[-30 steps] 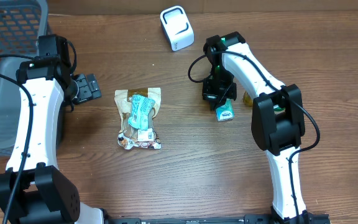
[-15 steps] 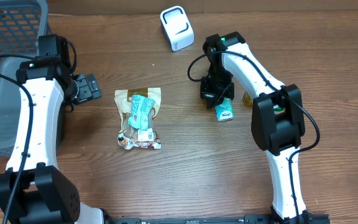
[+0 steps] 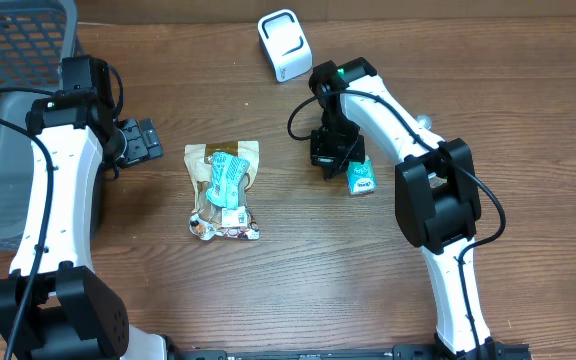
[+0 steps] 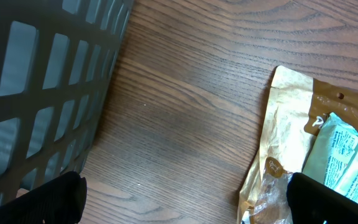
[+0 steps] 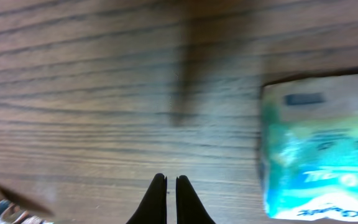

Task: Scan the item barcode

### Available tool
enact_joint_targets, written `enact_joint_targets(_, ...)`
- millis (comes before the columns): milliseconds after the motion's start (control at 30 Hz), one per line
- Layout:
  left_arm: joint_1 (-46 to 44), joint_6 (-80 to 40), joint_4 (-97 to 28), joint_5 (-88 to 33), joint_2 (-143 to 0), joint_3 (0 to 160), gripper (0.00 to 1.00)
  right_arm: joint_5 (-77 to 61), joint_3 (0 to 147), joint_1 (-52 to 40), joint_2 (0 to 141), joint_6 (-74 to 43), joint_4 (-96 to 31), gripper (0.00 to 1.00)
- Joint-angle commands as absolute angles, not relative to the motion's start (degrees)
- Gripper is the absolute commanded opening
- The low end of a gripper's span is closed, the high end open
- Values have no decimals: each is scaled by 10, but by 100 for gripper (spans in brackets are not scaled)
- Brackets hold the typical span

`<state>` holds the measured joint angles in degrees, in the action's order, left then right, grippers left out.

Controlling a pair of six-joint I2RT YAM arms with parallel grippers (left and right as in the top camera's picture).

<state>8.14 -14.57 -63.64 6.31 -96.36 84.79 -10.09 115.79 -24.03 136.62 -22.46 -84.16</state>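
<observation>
A small teal box (image 3: 361,176) lies on the wooden table; in the right wrist view the teal box (image 5: 319,149) sits at the right edge. My right gripper (image 3: 330,165) hovers just left of it, apart from it. Its fingers are shut on nothing (image 5: 171,198). A tan snack pouch (image 3: 223,190) with a light-green packet on top lies mid-table. My left gripper (image 3: 153,140) stands open to the pouch's left, and the pouch (image 4: 316,143) lies by its right finger (image 4: 337,199). The white barcode scanner (image 3: 285,45) stands at the back.
A dark mesh basket (image 3: 13,110) fills the far left and shows again as the basket (image 4: 42,93) in the left wrist view. A small pale object (image 3: 424,121) peeks out behind the right arm.
My right gripper has slid left, off the teal box, which stays put on the table. The left arm has not moved.
</observation>
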Motion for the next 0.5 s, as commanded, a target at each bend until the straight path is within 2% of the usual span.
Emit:
enact_joint_targets(0, 82, -139, -636, 70, -955, 859, 100, -66, 1154, -238, 1363, -228, -841, 4)
enact_joint_targets(467, 82, -139, -636, 70, -955, 859, 100, -8, 1154, -238, 1363, -228, -847, 4)
